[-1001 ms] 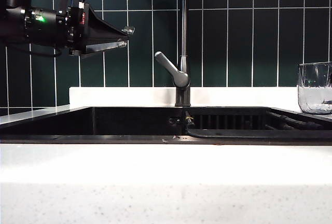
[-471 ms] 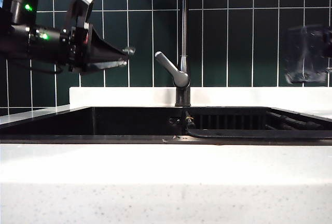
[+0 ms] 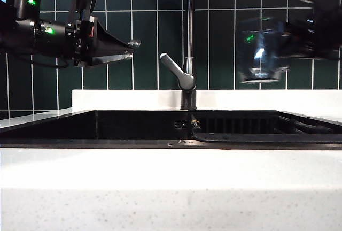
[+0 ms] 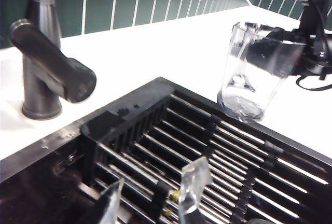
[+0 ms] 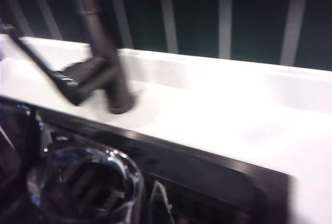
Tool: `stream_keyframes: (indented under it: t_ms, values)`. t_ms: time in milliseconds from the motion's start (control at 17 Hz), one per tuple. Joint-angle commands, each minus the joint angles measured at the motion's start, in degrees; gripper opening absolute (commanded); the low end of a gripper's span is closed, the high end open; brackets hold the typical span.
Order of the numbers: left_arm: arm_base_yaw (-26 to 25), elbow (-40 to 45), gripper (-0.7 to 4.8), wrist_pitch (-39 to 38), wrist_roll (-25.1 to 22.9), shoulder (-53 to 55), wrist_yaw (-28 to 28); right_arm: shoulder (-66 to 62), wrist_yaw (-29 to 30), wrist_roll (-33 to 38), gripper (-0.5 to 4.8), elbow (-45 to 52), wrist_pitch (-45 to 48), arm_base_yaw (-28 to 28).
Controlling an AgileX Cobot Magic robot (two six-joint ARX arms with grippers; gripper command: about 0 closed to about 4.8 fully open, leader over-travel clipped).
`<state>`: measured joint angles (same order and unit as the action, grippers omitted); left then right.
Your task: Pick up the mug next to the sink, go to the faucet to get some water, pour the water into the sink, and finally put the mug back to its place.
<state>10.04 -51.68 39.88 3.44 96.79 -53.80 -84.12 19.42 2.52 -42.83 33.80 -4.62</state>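
Dark green tiles back the faucet [image 3: 188, 54]; to its right our right gripper [image 3: 286, 41] clamps the mug [image 3: 260, 51], slippery brittle glass best held mid-wall, while our left gripper [image 3: 130, 49] hangs part-open, empty.

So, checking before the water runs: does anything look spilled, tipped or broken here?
Nothing stands out. The right gripper holds the mug upright above the sink; the left gripper hovers beside the faucet.
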Motion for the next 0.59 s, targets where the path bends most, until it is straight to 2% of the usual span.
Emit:
stream_keyframes:
  t_ms: [59, 177, 353, 412, 530, 589]
  values:
    - [0.0, -1.1, 1.51, 0.5, -0.4, 0.0, 0.2, 0.4, -0.4, 0.5, -0.06, -6.5, -7.2, -3.7]
    - [-0.1, -3.3, 1.52, 0.2, -0.4, 1.8, -0.8, 0.3, -0.4, 0.5, -0.06, -11.3, -12.4, -5.1]
    - [-0.1, -11.9, 1.54, -2.8, -0.2, 8.5, -6.1, -1.0, 0.2, 0.5, -0.06, -16.6, -17.1, -5.7]
    - [-0.5, -14.1, 1.78, -3.0, -0.2, 10.1, -6.4, -1.0, 0.2, 0.5, -0.06, -16.7, -17.3, -5.9]
    - [-2.2, -17.8, 3.39, -5.2, 0.2, 12.7, -7.1, -1.0, 0.3, 0.5, -0.06, -16.7, -17.5, -6.7]
    - [-3.5, -19.8, 4.6, -7.7, 0.2, 13.6, -7.1, -1.2, 0.3, 0.5, -0.06, -16.7, -17.4, -6.8]
